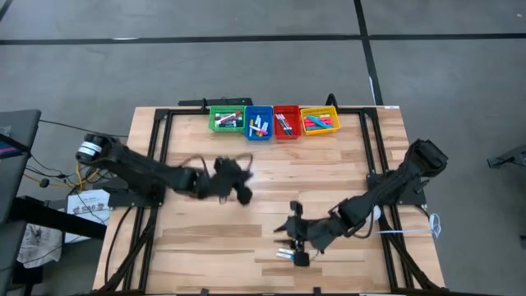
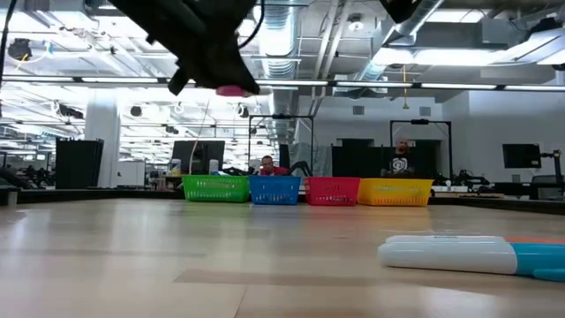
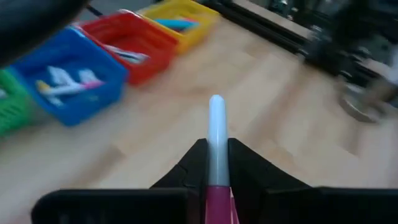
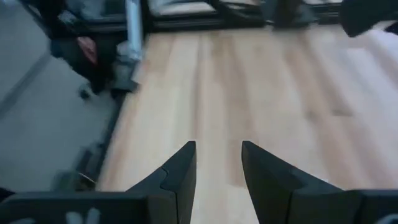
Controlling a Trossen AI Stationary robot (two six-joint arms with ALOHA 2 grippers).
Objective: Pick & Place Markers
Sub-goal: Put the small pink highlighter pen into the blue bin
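My left gripper (image 1: 243, 187) hangs above the middle of the wooden table (image 1: 329, 177), shut on a marker (image 3: 216, 127) with a pale barrel and a pink end; the low view shows that pink end (image 2: 232, 89) under the gripper (image 2: 216, 71). My right gripper (image 1: 289, 227) is above the table's near right part and stands open (image 4: 217, 168) with nothing between its fingers. A white and blue marker (image 1: 288, 256) lies flat on the table just nearer than it, large in the low view (image 2: 468, 254). More markers lie in the four bins. My left gripper pinches the marker between its two fingers (image 3: 194, 163), at the barrel's middle (image 3: 216, 165) where white meets pink. The marker lies along the fingers: its pale end (image 3: 216, 102) sticks out past the fingertips and the pink end reaches back between them. The marker is lifted clear of the table.
A green bin (image 1: 226, 119), a blue bin (image 1: 259, 123), a red bin (image 1: 286, 122) and a yellow bin (image 1: 319, 120) stand in a row at the table's far edge. Black frame rails (image 1: 374, 156) run along the table's sides. Bare wood lies between the arms and the bins.
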